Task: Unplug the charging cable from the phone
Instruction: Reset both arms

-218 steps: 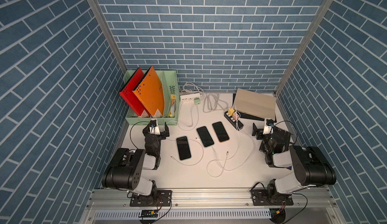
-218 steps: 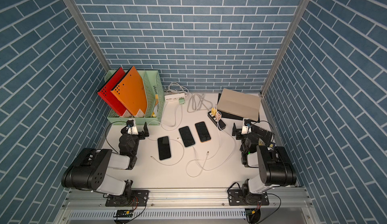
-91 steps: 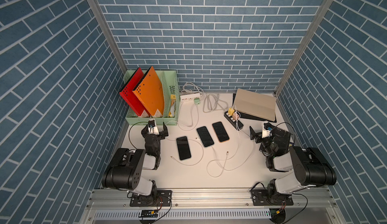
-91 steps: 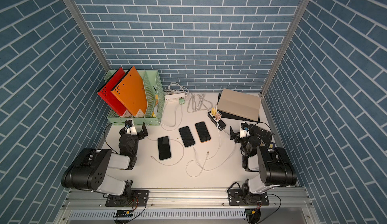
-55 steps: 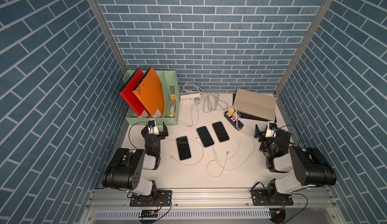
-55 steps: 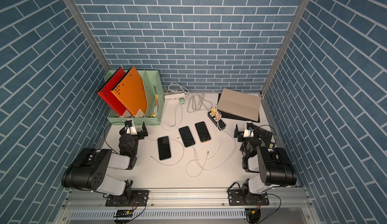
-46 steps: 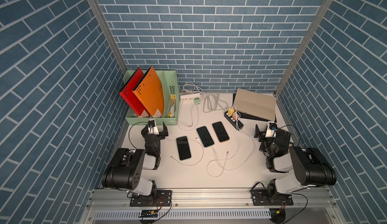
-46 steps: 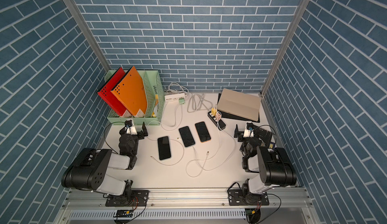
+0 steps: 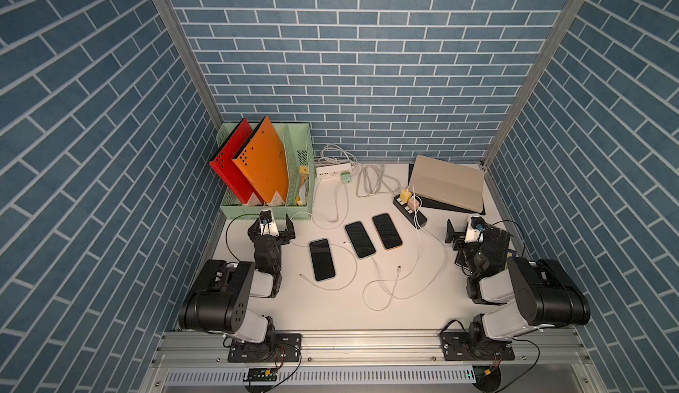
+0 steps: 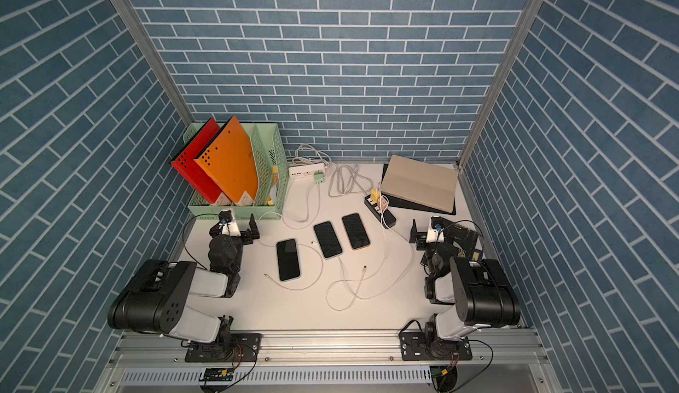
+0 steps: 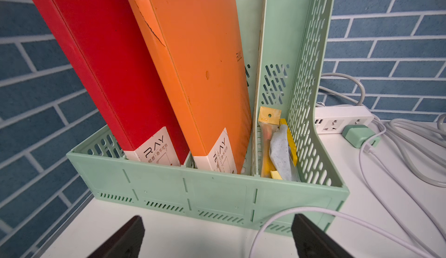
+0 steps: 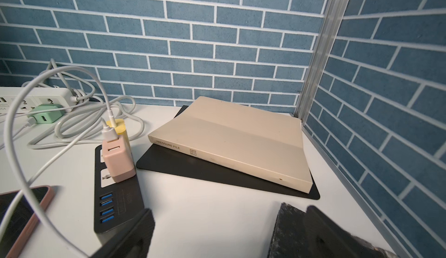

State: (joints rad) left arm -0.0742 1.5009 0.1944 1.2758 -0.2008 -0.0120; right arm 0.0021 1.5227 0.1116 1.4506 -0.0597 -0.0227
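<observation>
Three phones lie face up mid-table in both top views: a left one (image 9: 322,259), a middle one (image 9: 360,239) and a pink-cased one (image 9: 387,231). White charging cables (image 9: 382,292) loop in front of them. One seems to meet the middle phone's near end; loose plug ends (image 9: 399,268) lie on the table. My left gripper (image 9: 272,230) stands open by the green file rack, a cable (image 11: 270,223) curving past one finger. My right gripper (image 9: 474,231) stands open at the right, holding nothing. The pink-cased phone (image 12: 21,211) shows with a cable across it.
A green file rack (image 9: 268,211) with red and orange folders stands back left. A white power strip (image 9: 332,170) and a black one (image 9: 409,209) with chargers sit at the back. A beige folder (image 9: 446,183) lies back right. A dark flat thing (image 12: 287,230) lies beside my right finger.
My right wrist has turned a little and shifted; it is still moving slightly. The left arm, phones and cables lie as before.
</observation>
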